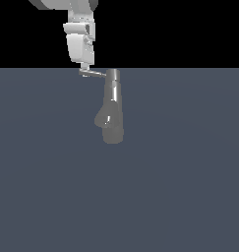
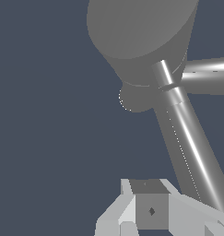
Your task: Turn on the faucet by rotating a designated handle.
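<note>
Hanging down from the upper left of the exterior frame, the white arm [image 1: 79, 29] brings its gripper [image 1: 84, 69] right to the free end of the handle [image 1: 95, 74]. That thin grey rod sticks out toward the exterior view's left from the top of the faucet [image 1: 111, 106], sloping slightly down toward the body. The gripper tip sits at the rod's outer end, touching or all but touching it; whether the fingers are clamped on it or apart, the pictures do not settle. Moving right, the faucet stands upright just above the middle of the frame on the flat blue-grey surface [image 1: 190, 187], its rounded spout bulge swelling toward the left low on the body, a wider base beneath. Up close in the wrist view, the handle [image 2: 189, 143] runs as a bright shiny bar from the faucet [image 2: 141, 37] toward the pale grey gripper [image 2: 150, 209] parts at the frame's edge.
</note>
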You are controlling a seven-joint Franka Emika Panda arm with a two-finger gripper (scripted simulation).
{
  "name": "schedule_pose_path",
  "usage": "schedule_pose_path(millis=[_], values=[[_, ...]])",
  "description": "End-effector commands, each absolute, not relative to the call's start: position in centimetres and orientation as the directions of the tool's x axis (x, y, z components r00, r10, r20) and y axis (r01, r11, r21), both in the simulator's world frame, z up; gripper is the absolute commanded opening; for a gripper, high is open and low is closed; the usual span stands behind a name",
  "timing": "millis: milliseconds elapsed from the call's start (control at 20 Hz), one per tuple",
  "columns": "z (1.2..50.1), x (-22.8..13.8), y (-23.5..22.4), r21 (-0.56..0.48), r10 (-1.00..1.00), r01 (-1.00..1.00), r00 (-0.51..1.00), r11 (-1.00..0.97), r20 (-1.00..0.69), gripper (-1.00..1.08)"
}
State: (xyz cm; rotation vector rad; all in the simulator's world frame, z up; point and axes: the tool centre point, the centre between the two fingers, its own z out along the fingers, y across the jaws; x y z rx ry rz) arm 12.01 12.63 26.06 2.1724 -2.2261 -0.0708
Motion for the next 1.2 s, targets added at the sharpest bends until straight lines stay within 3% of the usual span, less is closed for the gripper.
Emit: schedule_pose_path(millis=[0,1150], values=[[26.2,11.2,13.0,0.062,-1.000,-0.998,-0.020,0.019,-0.011,-1.00],[28.5,7.0,10.7,0.054,-1.000,-0.998,-0.025,0.025,-0.010,-1.00]])
